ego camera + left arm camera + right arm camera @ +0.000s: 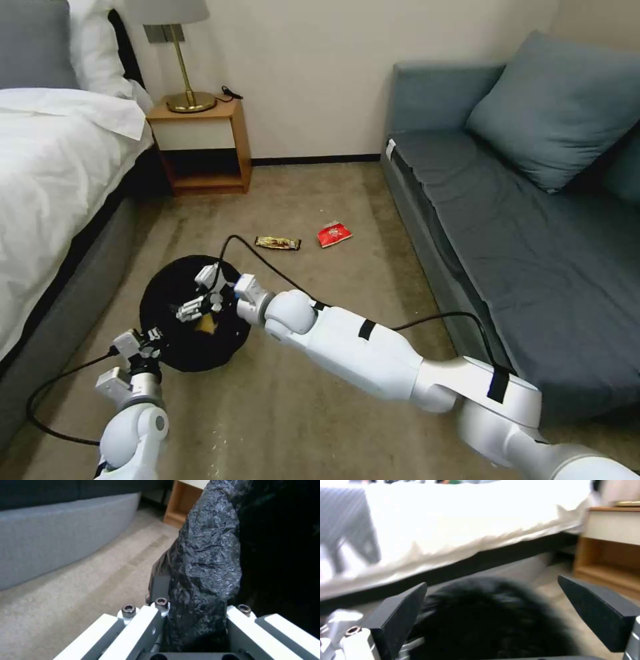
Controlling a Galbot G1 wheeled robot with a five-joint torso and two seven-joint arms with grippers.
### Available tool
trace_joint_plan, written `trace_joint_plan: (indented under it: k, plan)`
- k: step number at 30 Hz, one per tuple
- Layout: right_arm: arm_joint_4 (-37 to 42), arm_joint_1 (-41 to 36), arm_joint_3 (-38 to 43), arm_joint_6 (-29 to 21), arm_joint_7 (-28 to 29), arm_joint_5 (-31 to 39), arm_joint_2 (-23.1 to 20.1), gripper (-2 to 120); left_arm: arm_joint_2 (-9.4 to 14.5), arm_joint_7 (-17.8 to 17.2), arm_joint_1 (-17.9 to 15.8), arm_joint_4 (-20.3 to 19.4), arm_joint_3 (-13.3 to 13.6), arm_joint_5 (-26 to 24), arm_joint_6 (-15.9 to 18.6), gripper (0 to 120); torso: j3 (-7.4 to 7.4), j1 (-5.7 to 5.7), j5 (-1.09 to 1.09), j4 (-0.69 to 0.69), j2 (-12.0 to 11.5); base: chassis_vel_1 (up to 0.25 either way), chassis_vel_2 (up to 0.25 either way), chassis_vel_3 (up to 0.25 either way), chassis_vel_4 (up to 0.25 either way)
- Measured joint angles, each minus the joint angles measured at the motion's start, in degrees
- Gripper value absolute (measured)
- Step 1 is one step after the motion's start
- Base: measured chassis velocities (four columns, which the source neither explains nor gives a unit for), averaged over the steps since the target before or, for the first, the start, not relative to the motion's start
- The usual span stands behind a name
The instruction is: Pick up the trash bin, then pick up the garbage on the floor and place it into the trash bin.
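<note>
Left gripper (137,350) clenched on rim of trash bin (173,333) — bag liner pinched between pads, keeping bin steady beside bed (60,167). Right gripper (200,293) over bin mouth, spread wide, nothing held — looks like drop position. Bar wrapper (278,243) and red packet (334,234) lying on carpet (320,413), well apart from bin.

Bin (175,333) betw. bed (53,173) & sofa (527,267); wrapper (278,243), packet (334,234) beyond.
</note>
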Motion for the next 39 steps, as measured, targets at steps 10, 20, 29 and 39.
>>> trace_joint_plan:
  k: [10,20,29,39]
  plan:
    - [11.7,-12.7,14.7,-5.6,2.9,0.9,-11.5,100,1.8,-0.2,1.5,-1.7,-1.3,-1.1,-0.7,3,-0.01,0.00,0.01,-0.04,0.0,0.000,0.000,0.000,0.000]
    - [13.0,-20.4,21.9,-7.3,1.5,-1.5,-14.1,100,2.2,-0.3,2.7,-3.5,-1.7,-1.2,-1.4,3,-0.01,0.00,0.01,-0.03,0.0,0.000,0.000,0.000,0.000]
    - [11.0,-21.1,22.9,-6.4,0.5,-2.2,-13.8,100,2.1,-0.4,3.1,-3.9,-1.7,-1.3,-1.6,3,0.00,0.00,0.00,-0.02,0.0,0.000,0.000,0.000,0.000]
    - [9.9,-20.5,22.7,-5.8,-0.9,-2.6,-13.6,100,1.8,-0.3,3.2,-3.5,-1.6,-1.1,-1.9,3,-0.01,0.00,-0.01,-0.02,0.0,0.000,0.000,0.000,0.000]
